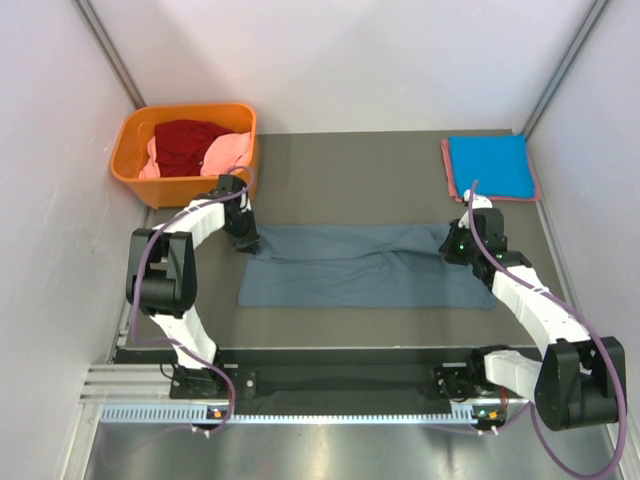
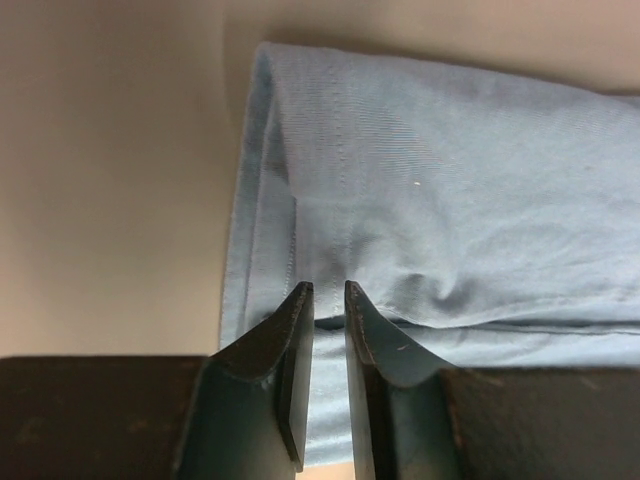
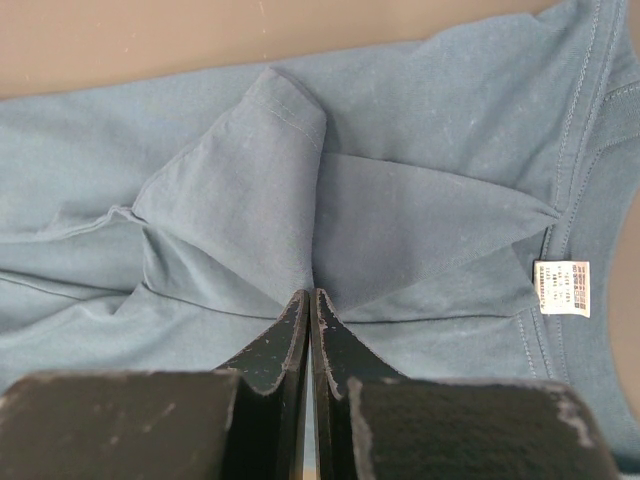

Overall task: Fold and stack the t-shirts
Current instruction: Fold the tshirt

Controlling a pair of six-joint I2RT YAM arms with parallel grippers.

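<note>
Grey-blue t-shirt (image 1: 360, 270) in left claw (image 2: 328, 290) and right claw (image 3: 311, 295)

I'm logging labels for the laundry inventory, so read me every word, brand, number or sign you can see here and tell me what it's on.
White tag, sewn inside the collar of the grey-blue t-shirt: rows of small print, too small and blurred to read.
No other text shows in any view: none on the orange basket or the folded blue t-shirt.
</note>
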